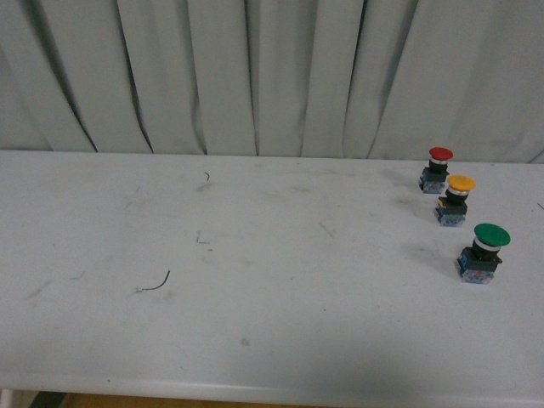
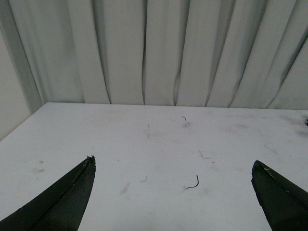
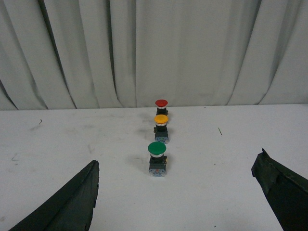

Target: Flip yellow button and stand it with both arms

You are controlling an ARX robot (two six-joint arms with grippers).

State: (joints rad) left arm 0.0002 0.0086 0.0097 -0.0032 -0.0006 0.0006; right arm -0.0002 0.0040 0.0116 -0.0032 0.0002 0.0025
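Right end effector [image 3: 175, 192] well short of yellow button [image 3: 161, 126].

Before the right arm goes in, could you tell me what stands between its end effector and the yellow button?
In the right wrist view, the green button stands between the open right end effector and the yellow button.

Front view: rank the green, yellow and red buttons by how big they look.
1. Green button, clearly largest, though it also sits nearest the camera.
2. Yellow button.
3. Red button, only slightly smaller than yellow and farthest away, so those two may really match.
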